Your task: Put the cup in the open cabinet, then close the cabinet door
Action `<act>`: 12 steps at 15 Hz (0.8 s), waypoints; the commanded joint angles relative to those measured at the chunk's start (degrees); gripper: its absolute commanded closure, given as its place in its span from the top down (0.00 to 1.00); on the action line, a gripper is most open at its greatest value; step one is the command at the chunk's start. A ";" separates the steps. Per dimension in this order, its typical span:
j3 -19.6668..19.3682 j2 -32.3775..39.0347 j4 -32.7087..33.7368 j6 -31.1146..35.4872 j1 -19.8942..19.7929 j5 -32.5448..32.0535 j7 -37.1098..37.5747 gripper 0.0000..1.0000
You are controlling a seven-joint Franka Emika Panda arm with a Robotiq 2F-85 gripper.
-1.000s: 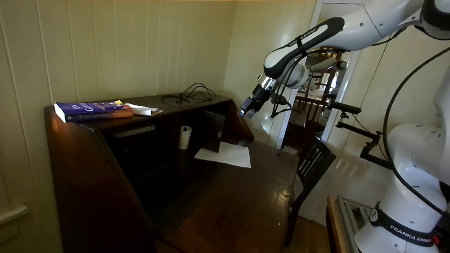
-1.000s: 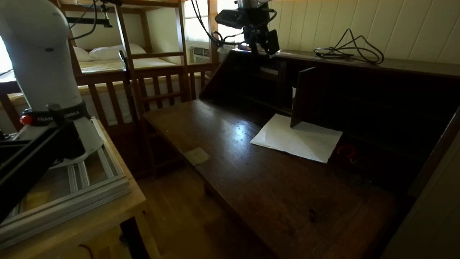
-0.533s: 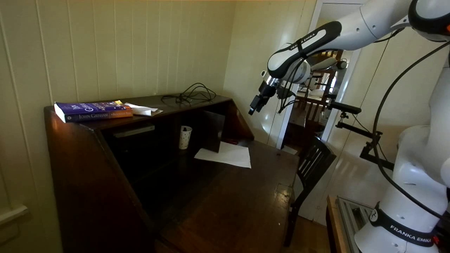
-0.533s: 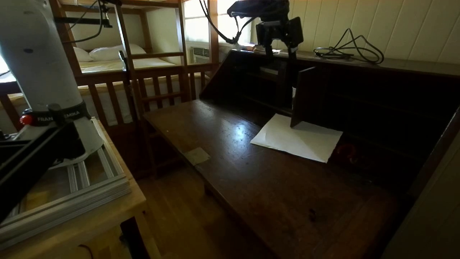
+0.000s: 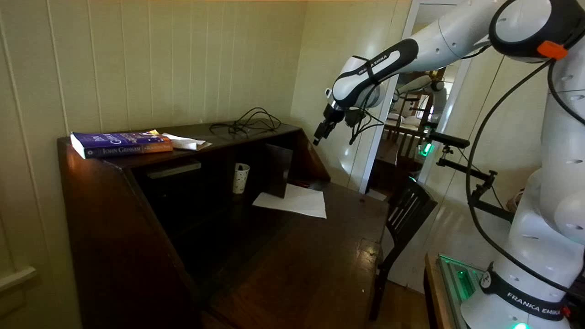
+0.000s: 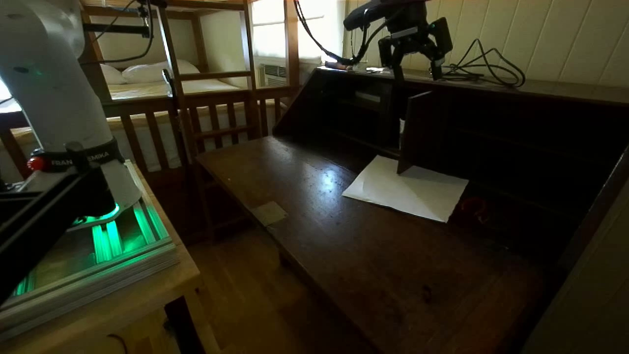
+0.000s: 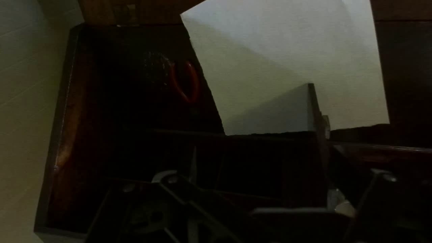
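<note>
The white speckled cup point(image 5: 241, 178) stands upright in the dark opening of the brown cabinet point(image 5: 114, 219), beside the cabinet door point(image 5: 279, 172). A sliver of the cup point(image 6: 402, 127) shows behind the door point(image 6: 416, 129) in an exterior view. The door stands swung open, its lower corner over the white sheet. In the wrist view the door point(image 7: 315, 108) shows nearly edge-on; a pale bit by the right finger may be the cup. My gripper point(image 6: 416, 74) is open and empty, in the air near the cabinet's top edge, above the door; it also shows in an exterior view point(image 5: 318, 138).
A white sheet point(image 6: 408, 191) lies on the desk surface under the door. A red-handled tool point(image 7: 185, 84) lies beside it. A blue book point(image 5: 121, 144), papers point(image 5: 185, 142) and a coiled black cable point(image 5: 247, 125) lie on the cabinet top. A chair point(image 5: 408, 214) stands at the desk's edge.
My gripper has moved sideways along the cabinet, to the right in an exterior view, and has turned. A green light now glows at the robot's base. The cup and door have not moved.
</note>
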 commanded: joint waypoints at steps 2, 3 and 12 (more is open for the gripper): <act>4.53 7.44 9.16 -2.68 -3.12 -0.59 5.20 1.00; 5.37 7.94 9.97 -2.53 -3.07 -0.07 7.06 1.00; 11.67 10.21 13.04 -2.76 -4.32 6.88 15.33 1.00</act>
